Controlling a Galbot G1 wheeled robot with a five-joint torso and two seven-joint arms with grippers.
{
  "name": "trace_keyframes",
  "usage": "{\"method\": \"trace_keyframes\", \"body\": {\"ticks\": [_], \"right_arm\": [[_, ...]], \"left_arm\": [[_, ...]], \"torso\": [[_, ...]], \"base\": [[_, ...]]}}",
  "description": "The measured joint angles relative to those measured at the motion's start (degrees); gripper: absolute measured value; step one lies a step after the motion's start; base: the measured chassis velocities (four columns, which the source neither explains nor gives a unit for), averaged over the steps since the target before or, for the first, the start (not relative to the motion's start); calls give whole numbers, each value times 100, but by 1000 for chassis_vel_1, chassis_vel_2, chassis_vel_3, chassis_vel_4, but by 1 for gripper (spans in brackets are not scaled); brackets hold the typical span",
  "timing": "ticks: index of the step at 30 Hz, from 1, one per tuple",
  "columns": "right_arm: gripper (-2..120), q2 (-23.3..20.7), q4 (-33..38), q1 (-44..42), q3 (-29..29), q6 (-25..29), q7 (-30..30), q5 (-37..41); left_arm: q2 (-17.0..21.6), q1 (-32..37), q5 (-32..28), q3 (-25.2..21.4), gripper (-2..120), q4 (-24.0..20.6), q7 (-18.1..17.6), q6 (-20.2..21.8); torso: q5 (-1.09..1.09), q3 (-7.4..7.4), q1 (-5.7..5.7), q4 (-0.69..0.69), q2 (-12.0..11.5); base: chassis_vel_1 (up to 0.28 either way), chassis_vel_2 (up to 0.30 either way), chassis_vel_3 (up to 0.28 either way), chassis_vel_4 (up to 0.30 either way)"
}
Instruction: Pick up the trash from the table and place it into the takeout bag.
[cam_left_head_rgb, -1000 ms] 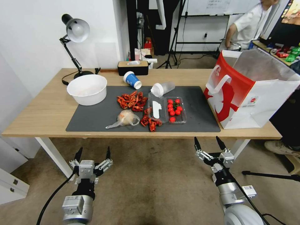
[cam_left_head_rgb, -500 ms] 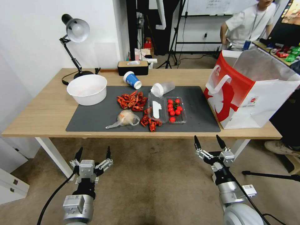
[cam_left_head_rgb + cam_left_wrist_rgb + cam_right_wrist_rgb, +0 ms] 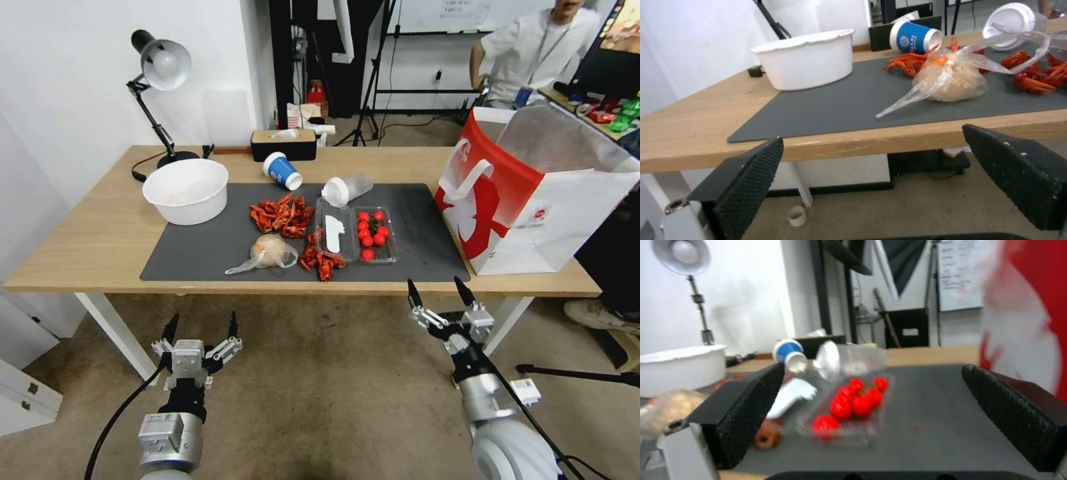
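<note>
- The left end effector sits in the lower left of the head view, below the front edge of the surface, its fingers spread and empty.
- The right end effector is in the lower right of the head view, its tips just at the surface's front edge, fingers spread with nothing between them.
- A dark grey mat covers the middle of the surface.
- The small clear plastic bag lies on the mat near its front edge, tied at the top; the left wrist view shows it close ahead.
- The blue paper cup lies on its side at the mat's back edge, just in front of a dark tissue box.
- The white-lidded cup lies tipped over on the mat, right of the blue cup.
- Red crayfish shells are scattered mid-mat, beside a clear box of tomatoes.
- A large white bowl stands at the mat's left back corner, with a desk lamp behind it.
- The takeout bag stands upright and open at the right end of the surface, its silvery lining showing.
</note>
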Motion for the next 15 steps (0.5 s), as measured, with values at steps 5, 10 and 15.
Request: {"method": "trace_keyframes", "body": {"ticks": [5, 10, 15], "right_arm": [[100, -241, 56, 540, -214, -348, 45, 103], [100, -605, 55, 1490, -657, -890, 247, 346], [100, -777, -132, 2476, -1177, -1496, 570, 599]], "left_arm": [[-11, 28, 11, -4, 100, -26, 1, 2], [-14, 22, 24, -4, 100, -50, 1, 8], [32, -49, 24, 25, 100, -27, 10, 27]], "torso": [[1, 0, 0, 0, 0], [0, 0, 0, 2, 0], [1, 0, 0, -3, -1]], "base": [[0, 0, 0, 0], [0, 0, 0, 0], [0, 0, 0, 0]]}}
